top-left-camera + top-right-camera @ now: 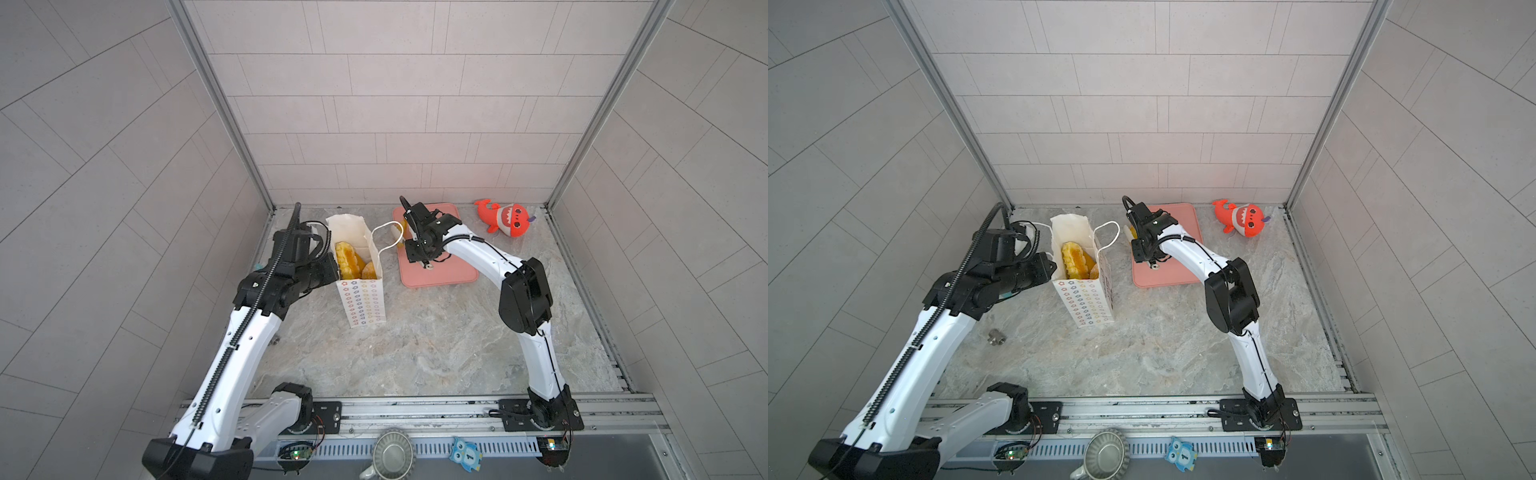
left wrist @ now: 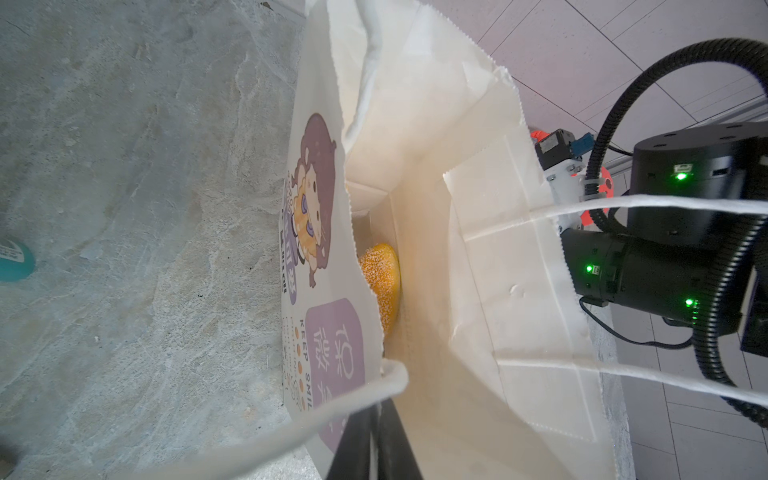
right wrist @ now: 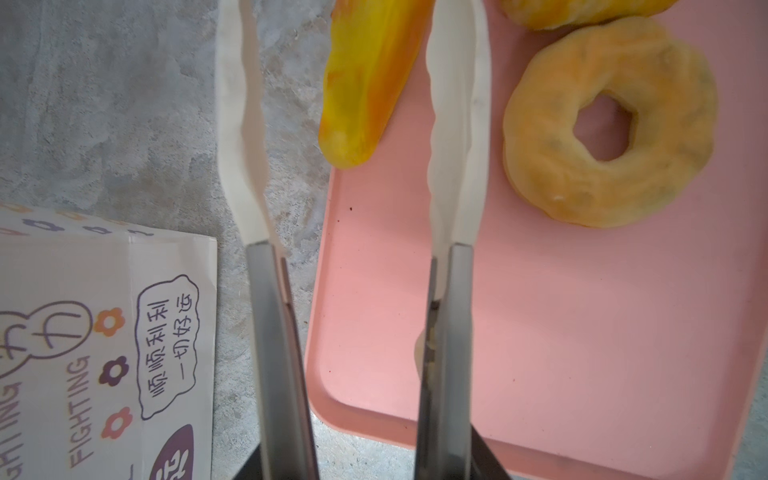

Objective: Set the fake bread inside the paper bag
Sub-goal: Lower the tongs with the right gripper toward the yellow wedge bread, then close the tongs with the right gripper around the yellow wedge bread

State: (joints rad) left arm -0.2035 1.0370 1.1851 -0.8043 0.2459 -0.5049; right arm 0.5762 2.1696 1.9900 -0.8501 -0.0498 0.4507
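Note:
The white paper bag (image 1: 361,299) (image 1: 1086,299) stands upright and open, left of the pink tray (image 1: 440,270). My left gripper (image 1: 334,266) (image 2: 374,440) is shut on the bag's (image 2: 457,249) left wall at the rim. Inside lie a ridged yellow bread (image 1: 349,259) and a sugared doughnut (image 2: 380,286). My right gripper (image 3: 345,62) stands open with its white tips on either side of a long yellow loaf (image 3: 365,83) that overhangs the tray's (image 3: 582,332) edge. A ring doughnut (image 3: 606,120) and part of another bread (image 3: 582,10) lie on the tray.
A red plush shark (image 1: 505,218) lies at the back right corner. A small metal fitting (image 1: 995,336) sits on the marble beside the left arm. A fluted tin (image 1: 392,455) and an owl card (image 1: 465,455) rest on the front rail. Walls close three sides.

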